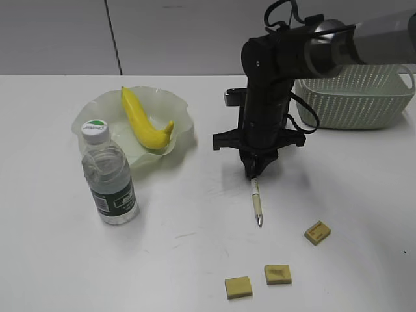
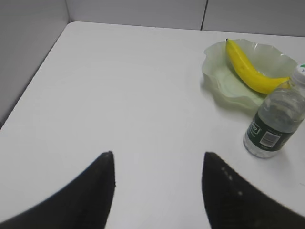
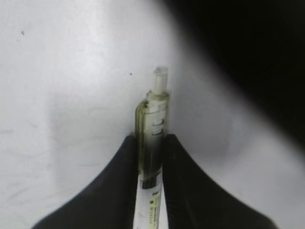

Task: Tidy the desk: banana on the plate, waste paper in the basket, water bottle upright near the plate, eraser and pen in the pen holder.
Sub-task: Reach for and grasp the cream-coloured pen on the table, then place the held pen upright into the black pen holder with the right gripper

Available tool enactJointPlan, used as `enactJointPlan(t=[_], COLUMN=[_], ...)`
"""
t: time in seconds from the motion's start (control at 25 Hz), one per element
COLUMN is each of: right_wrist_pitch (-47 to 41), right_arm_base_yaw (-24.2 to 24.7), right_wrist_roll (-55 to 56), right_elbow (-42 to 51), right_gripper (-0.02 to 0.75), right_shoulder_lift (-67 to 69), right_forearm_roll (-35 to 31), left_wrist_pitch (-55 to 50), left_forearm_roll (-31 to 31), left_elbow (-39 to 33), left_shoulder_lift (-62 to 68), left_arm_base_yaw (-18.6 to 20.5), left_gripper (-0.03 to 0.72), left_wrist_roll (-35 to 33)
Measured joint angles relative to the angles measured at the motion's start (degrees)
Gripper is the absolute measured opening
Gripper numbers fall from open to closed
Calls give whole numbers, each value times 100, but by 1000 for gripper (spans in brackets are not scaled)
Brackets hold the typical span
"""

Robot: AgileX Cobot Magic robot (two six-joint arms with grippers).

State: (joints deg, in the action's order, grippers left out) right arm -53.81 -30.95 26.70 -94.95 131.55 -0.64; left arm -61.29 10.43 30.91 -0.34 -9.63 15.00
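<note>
Right fingers (image 3: 131,171) pinch the pen (image 3: 152,138), clamped on its barrel, tip resting on the counter (image 1: 195,260). Left fingers (image 2: 102,176) spread wide, holding nothing. Banana (image 1: 144,120) lies on the plate (image 1: 91,110) at 10 o'clock from the pen; water bottle (image 1: 109,175) upright beside the plate; basket (image 1: 354,101) at 2 o'clock.

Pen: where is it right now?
In the exterior view the pen lies right of centre on the desk, its upper end pinched in the right gripper, above the three yellow erasers and right of the water bottle.
</note>
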Motion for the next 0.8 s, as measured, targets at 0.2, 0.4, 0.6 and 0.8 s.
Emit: enactJointPlan(t=[0.2,0.4,0.6,0.8], right_wrist_pitch=[12,422,2478,4649], right_arm_base_yaw=[-4,-1,12,233], right_wrist_roll=[-80,-447,-312,494], right_elbow=[17,103,568,1239], right_gripper=[73,73,73,73], right_shoulder_lift=[-123,-1169,-2483,-2791], right_forearm_roll=[64,258,1731,3187], left_wrist_pitch=[0,0,0,0], left_forearm_roll=[0,0,0,0], left_elbow=[0,0,0,0], left_shoulder_lift=[0,0,0,0], left_arm_base_yaw=[0,0,0,0], left_gripper=[435,435,435,435], left_wrist_roll=[0,0,0,0])
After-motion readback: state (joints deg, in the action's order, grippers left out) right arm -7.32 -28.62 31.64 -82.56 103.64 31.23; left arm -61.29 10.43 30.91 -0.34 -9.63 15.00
